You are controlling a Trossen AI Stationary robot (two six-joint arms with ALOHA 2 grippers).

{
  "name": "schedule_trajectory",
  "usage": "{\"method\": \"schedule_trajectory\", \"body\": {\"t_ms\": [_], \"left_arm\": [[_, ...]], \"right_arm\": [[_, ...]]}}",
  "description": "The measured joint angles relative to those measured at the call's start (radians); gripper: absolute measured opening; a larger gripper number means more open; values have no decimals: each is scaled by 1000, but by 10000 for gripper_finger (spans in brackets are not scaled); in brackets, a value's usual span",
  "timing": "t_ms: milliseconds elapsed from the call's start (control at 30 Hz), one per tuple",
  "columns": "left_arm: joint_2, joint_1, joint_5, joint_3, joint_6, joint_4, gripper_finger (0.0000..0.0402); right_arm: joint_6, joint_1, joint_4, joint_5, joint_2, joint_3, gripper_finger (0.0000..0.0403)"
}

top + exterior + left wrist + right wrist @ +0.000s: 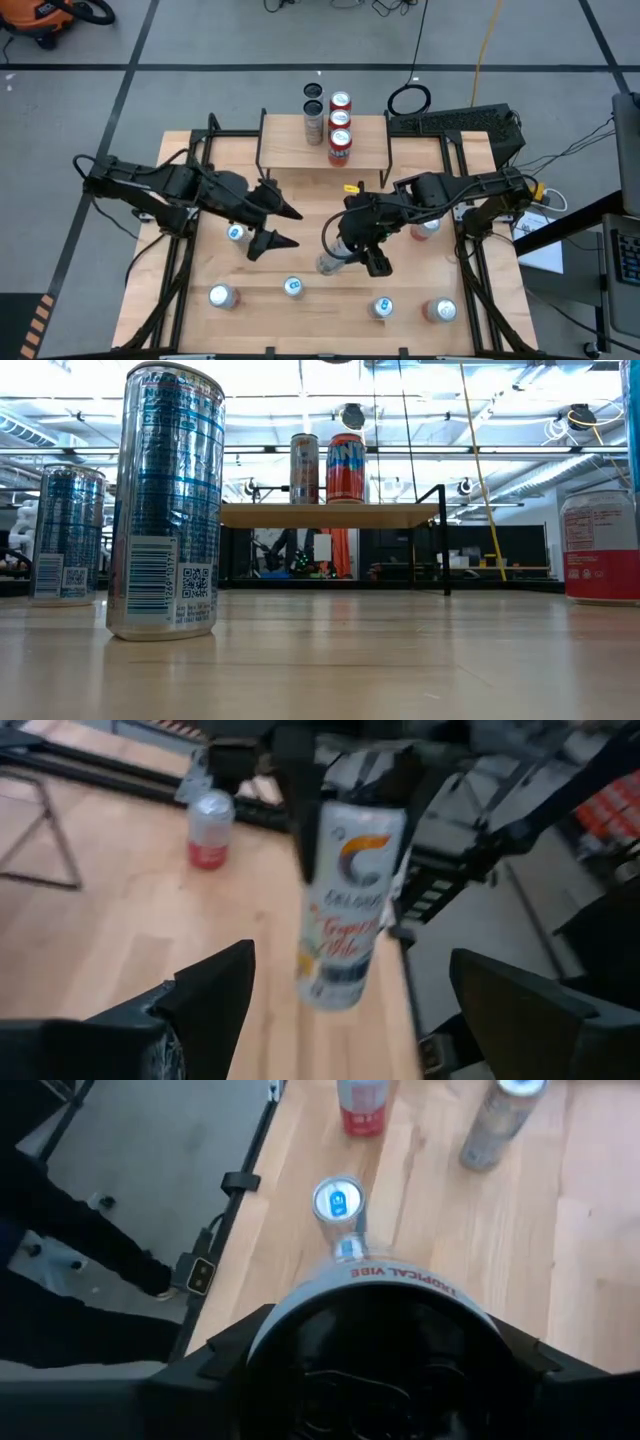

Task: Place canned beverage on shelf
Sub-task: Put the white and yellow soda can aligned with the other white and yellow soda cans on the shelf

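Observation:
A white canned beverage [345, 900] with orange lettering hangs in my right gripper [347, 250] above the middle of the table; it also shows in the high view [331, 260]. My left gripper [287, 227] is open and empty just to the can's left, its fingers pointing at it. The shelf [300, 150], a light board on thin black legs, stands at the table's far middle. Several cans stand in two rows on it [340, 128]; two of them show in the low view [346, 468]. My right gripper pinches the can's upper end [350, 820] between its two fingers [298, 810]. The fingers come from above, pointing down. The can hangs clearly tilted below them, lifted clear of the table.
Loose cans stand on the table: one below my left gripper [235, 233], three along the near side [221, 296] [293, 287] [382, 307], a red-and-white one at near right [441, 311] and one under my right arm [428, 226]. Black frame rails run along both table sides.

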Motion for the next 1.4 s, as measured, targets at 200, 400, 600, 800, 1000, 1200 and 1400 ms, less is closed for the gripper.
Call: {"method": "schedule_trajectory", "body": {"t_ms": [200, 400, 600, 800, 1000, 1200, 1400], "left_arm": [[34, -67, -104, -11, -19, 18, 338], [92, -114, -140, -11, -40, 14, 338], [141, -155, -247, -11, -54, 20, 362], [186, -175, -290, -11, -56, 53, 391], [230, -175, -342, -11, -114, 45, 387], [237, -176, -386, -11, -116, 44, 385], [238, -183, -429, -11, -114, 48, 351]], "right_arm": [[-107, 1, 31, 0, 0, 0, 232], [-178, -2, 57, 22, 0, 0, 232], [-189, -2, 91, 31, 0, 0, 232], [-186, -2, 116, 78, 0, 0, 232], [-185, -2, 158, 83, 0, 0, 232], [-174, -2, 184, 84, -1, 0, 232], [-141, -2, 183, 84, -1, 0, 233]]}}
